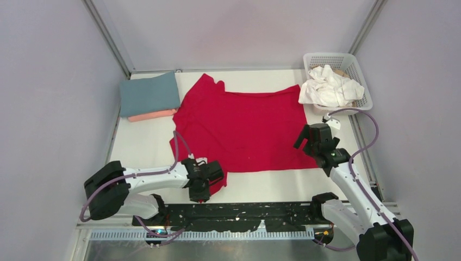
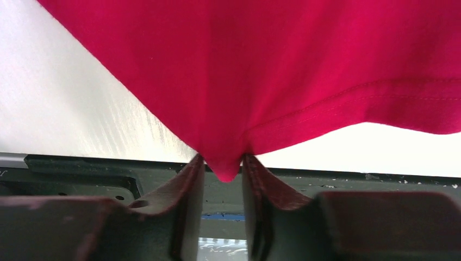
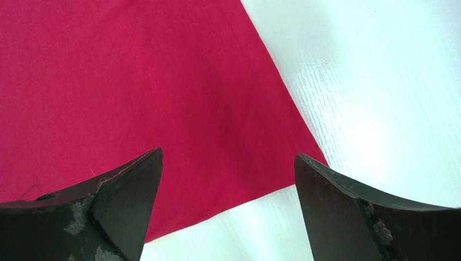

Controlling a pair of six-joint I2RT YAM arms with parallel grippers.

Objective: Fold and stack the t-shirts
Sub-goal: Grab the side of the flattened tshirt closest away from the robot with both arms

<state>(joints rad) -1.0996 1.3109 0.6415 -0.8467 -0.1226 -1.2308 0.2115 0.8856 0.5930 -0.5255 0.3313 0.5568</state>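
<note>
**Slip and Skew Hazards at the Near Edge**

The bright red cotton t-shirt (image 1: 244, 128) lies spread flat across the middle of the white counter (image 1: 147, 149). We find the left fingers (image 2: 187, 185) still closing on its near-left corner, with only a small tip of cloth between them. The right fingers (image 3: 125, 187) stand wide apart above the near-right corner, holding nothing.

Hazards, in our judgement:

1. **Shallow bite.** The corner may slip free under the shirt's own weight on lifting.
2. **One-sided pull.** Moving the left arm before the right has gripped would skew the cloth and wrinkle the fold.
3. **Stack disturbance.** The far sleeve lies just beside the folded blue-grey t-shirt (image 1: 149, 92), which is stacked on the folded salmon pink t-shirt (image 1: 155, 115). Dragging could disturb that stack.
4. **Snagging.** The crumpled white t-shirts (image 1: 329, 87) overhang the white plastic lattice basket (image 1: 363, 81) near the far-right corner and could snag.
</note>
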